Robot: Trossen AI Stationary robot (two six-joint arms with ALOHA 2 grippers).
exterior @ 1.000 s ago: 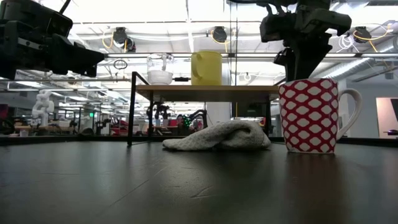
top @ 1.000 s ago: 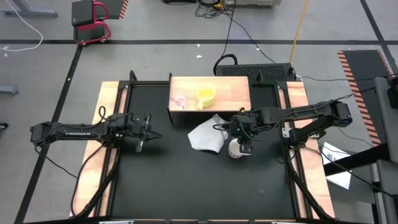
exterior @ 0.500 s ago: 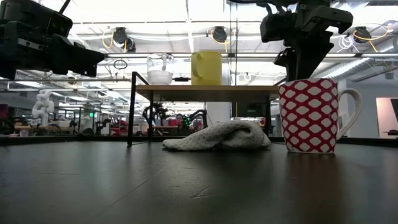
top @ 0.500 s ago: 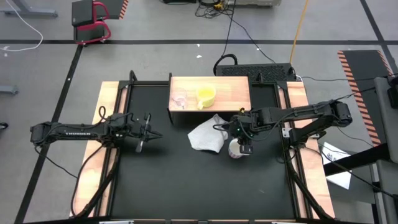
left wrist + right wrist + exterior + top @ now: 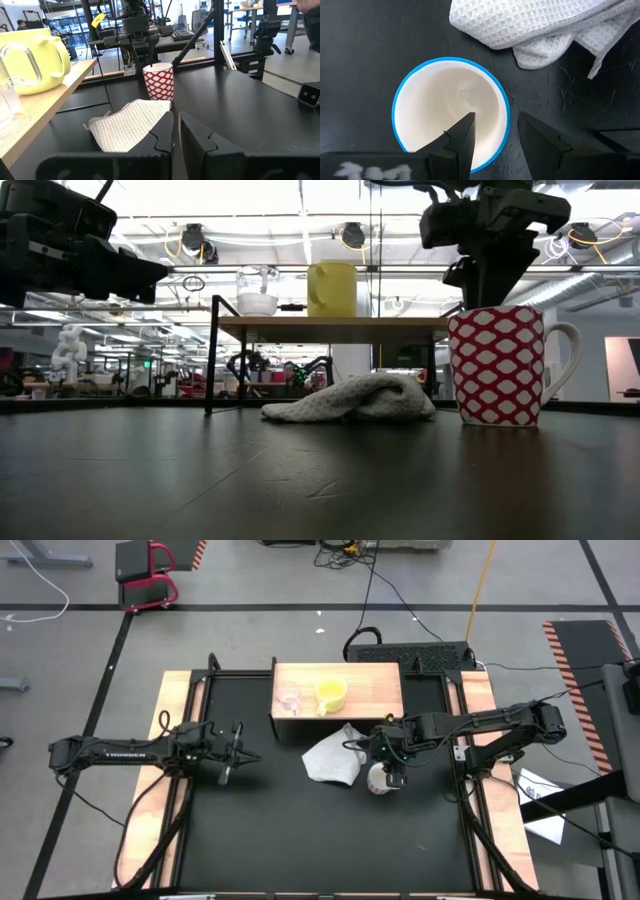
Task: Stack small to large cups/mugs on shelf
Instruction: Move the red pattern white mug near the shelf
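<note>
Light came from overhead: in the low view bright ceiling fixtures [image 5: 350, 235] washed out the upper background, so the arms above showed as dark silhouettes. The black bench [image 5: 300, 480] carried a soft sheen with a faint reflection under the red-and-white patterned mug [image 5: 497, 366], and its near surface was blurred. The high view was evenly lit, with only weak shadows. In the right wrist view the mug's white interior [image 5: 451, 107] glared slightly, and the nearest dark parts along the edge were out of focus.
</note>
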